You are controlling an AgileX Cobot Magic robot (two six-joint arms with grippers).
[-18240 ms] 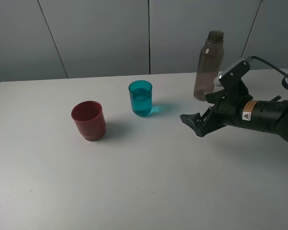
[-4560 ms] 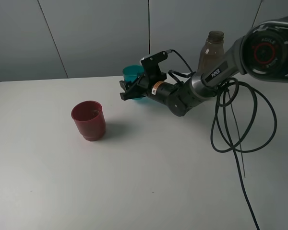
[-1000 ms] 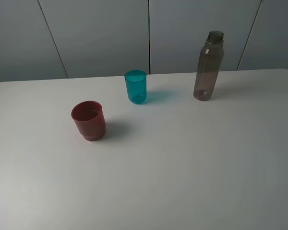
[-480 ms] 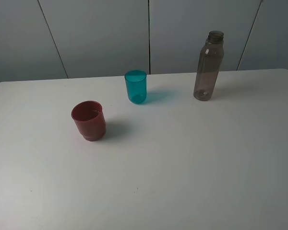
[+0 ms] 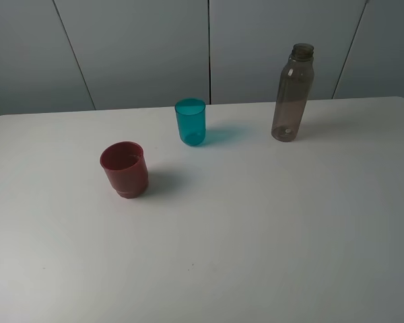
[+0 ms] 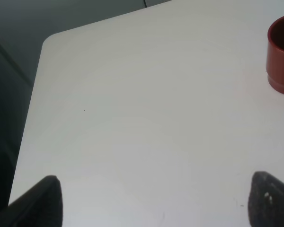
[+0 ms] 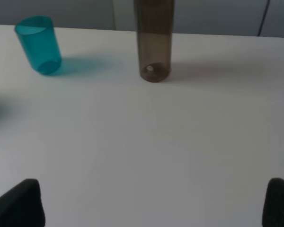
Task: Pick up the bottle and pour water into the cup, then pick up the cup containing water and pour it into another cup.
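Bottle [image 5: 291, 94], cup [image 5: 190, 122], red cup [image 5: 124, 169] all upright on table [image 5: 256, 229]; both arms' fingers apart, empty. Pours look done.

On the table [image 5: 269, 229], the bottle [image 5: 291, 94] stands at the back right, the slim cup [image 5: 190, 122] left of it, the squat cup [image 5: 124, 169] nearer, farther left.

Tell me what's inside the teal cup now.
The teal cup stands upright on the white table and looks empty: no water line shows through its translucent wall in either view. A thin film at its bottom cannot be ruled out.
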